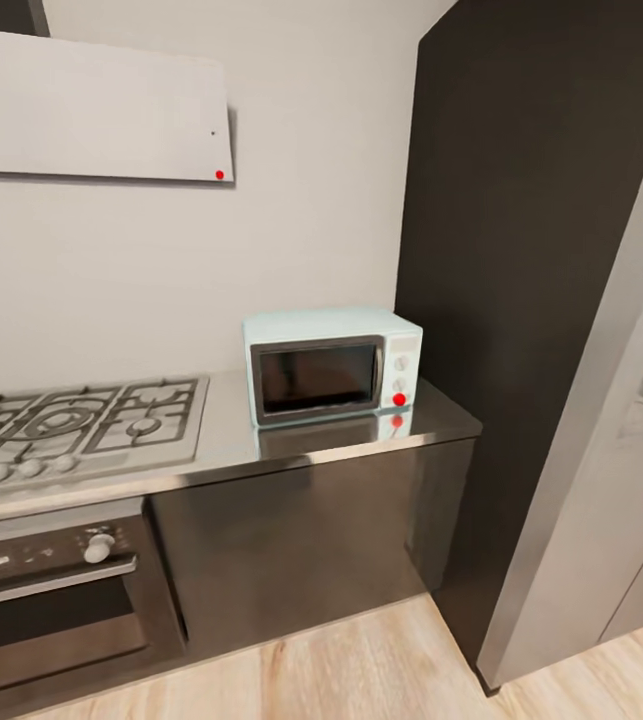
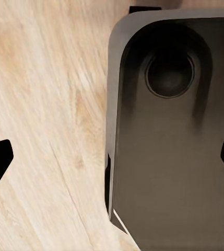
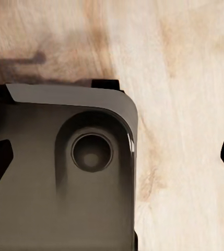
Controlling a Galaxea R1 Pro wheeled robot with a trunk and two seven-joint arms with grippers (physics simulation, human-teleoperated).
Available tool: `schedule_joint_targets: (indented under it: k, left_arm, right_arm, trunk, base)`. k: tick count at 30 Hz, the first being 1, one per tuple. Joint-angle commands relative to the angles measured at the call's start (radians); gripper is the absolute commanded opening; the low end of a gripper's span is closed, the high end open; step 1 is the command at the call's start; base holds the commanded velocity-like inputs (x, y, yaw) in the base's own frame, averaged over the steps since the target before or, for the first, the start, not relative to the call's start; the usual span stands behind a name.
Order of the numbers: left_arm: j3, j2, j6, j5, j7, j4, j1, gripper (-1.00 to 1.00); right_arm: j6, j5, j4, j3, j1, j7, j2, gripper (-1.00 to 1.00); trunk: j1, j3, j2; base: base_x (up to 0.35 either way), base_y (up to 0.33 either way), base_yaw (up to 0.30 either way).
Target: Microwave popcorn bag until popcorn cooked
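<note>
In the head view we log the microwave (image 1: 332, 364) with its dark door shut, standing on the countertop (image 1: 231, 440) at about 3 o'clock from the gas hob (image 1: 76, 420), hard by the tall dark cabinet (image 1: 531, 250); the built-in oven (image 1: 56, 600) lies at 6 o'clock below the hob. Both wrist views look down on wood floor (image 2: 44, 104) and the robot's dark base (image 2: 174, 157). We note the left gripper (image 2: 112, 159) and right gripper (image 3: 112, 159) with fingertips far apart, jaws open, holding nothing.
</note>
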Motion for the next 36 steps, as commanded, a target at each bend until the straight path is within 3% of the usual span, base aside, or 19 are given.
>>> schedule_joint_targets:
  k: [1, 15, 29, 36]
  left_arm:
    - [0.003, 0.000, 0.000, 0.001, 0.000, 0.000, 0.000, 1.00]
    - [0.002, -0.004, 0.000, 0.001, 0.000, 0.000, 0.000, 1.00]
    - [0.002, -0.004, -0.001, 0.001, 0.000, 0.000, 0.000, 1.00]
    - [0.002, -0.003, -0.003, 0.001, -0.001, 0.000, 0.000, 1.00]
  right_arm:
    - [-0.003, 0.000, 0.001, 0.000, -0.001, 0.000, 0.000, 1.00]
    - [0.000, 0.000, 0.001, -0.003, -0.001, -0.003, 0.000, 1.00]
    - [-0.002, 0.000, 0.001, -0.003, -0.001, -0.015, 0.000, 1.00]
    - [0.000, 0.000, 0.001, -0.003, -0.001, -0.018, 0.000, 1.00]
  trunk:
    - [0.000, -0.001, 0.000]
    - [0.000, -0.001, 0.000]
    - [0.000, -0.004, 0.000]
    - [0.000, -0.004, 0.000]
  base:
    - [0.196, -0.281, 0.000]
    - [0.205, -0.237, 0.212]
    - [0.029, -0.043, 0.151]
    - [0.039, -0.226, 0.246]
